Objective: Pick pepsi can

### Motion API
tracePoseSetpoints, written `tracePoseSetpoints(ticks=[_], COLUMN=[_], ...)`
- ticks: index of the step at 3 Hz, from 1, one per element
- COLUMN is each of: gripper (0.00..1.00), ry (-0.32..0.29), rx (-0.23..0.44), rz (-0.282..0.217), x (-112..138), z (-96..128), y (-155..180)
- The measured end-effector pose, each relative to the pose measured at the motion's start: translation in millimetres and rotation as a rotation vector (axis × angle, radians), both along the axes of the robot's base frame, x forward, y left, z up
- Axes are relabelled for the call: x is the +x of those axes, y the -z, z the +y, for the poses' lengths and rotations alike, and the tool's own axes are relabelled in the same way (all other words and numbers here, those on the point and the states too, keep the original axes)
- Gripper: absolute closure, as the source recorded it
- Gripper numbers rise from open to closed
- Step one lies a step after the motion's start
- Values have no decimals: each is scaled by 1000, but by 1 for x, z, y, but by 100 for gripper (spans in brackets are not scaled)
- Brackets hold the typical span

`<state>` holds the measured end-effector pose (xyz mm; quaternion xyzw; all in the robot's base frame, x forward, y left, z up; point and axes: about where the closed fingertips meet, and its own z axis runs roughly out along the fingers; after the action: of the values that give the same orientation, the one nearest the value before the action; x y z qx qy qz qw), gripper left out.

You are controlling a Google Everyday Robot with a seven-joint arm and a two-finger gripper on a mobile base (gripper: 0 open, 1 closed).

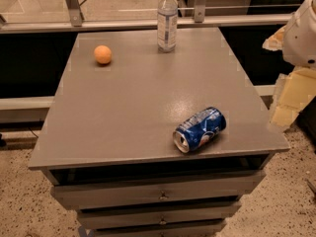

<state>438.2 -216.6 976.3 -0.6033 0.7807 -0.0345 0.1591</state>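
Pepsi can [200, 129] is being observed lying on its side near the front-right corner of the cabinet top [133, 107], while the gripper [291, 95] is being held beyond the right edge, fully open.

Gripper [286, 102] at far right, hanging below white rounded wrist [302, 33].

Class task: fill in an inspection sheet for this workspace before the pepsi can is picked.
Surface: grey cabinet top, drawers below.
Job's things: pepsi can on its side, near the front right edge.
Clutter: orange ball back left; bottle upright at the back.
Gripper: partly in view; white arm part at the right edge.
Cables: a thin black one behind the rail, back left.
Surroundings: speckled floor; metal rail behind.
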Motion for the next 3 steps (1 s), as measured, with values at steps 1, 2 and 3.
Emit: tracePoseSetpoints(ticks=[1, 2, 3], gripper=[0, 0, 0], ry=[-9, -55, -171], rx=[3, 15, 25], rz=[1, 6, 27], x=[0, 0, 5], z=[1, 7, 32], y=[1, 9, 34])
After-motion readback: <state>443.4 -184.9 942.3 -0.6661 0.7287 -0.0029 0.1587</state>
